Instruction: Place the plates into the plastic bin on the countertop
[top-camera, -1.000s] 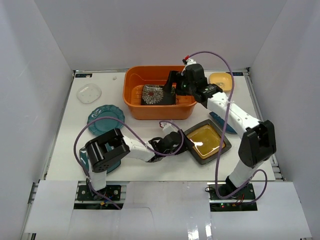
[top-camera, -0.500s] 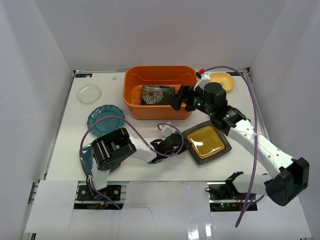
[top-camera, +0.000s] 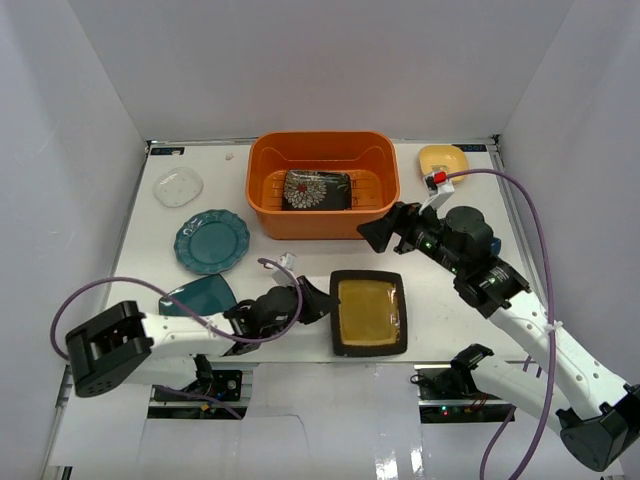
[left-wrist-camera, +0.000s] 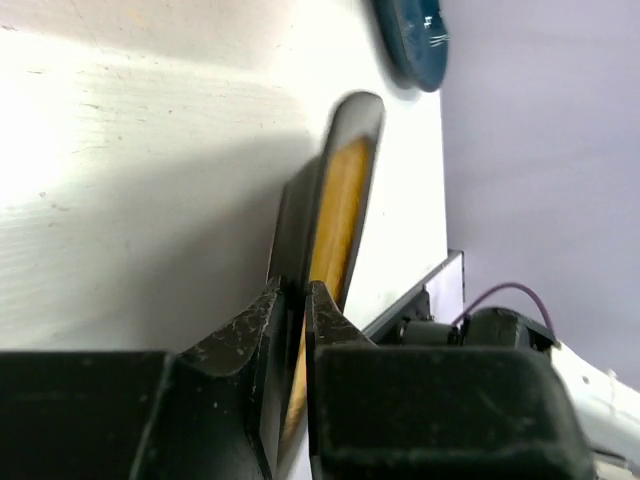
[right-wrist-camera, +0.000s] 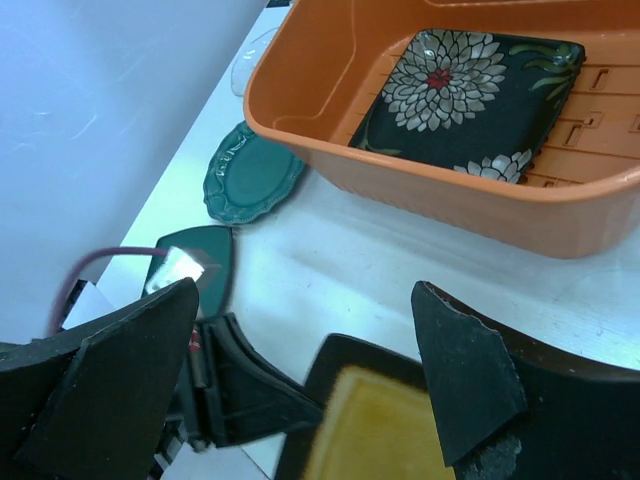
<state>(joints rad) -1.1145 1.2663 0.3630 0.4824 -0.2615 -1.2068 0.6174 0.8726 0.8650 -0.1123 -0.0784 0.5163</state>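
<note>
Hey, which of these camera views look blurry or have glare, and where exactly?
Left wrist view: the mustard plate is soft and blurred, and the countertop washes out bright at the left. Right wrist view: the floral plate is sharp, the right pincer slightly soft, the left gripper's white bracket blurred. Top view: evenly lit and sharp.

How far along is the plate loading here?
Done: one black floral square plate lies in the orange plastic bin. In hand: the left gripper pinches the black-rimmed mustard square plate; the right gripper is open. Left: that plate, teal round plate, teal squarish plate, small yellow plate, dark blue plate and clear dish.
</note>
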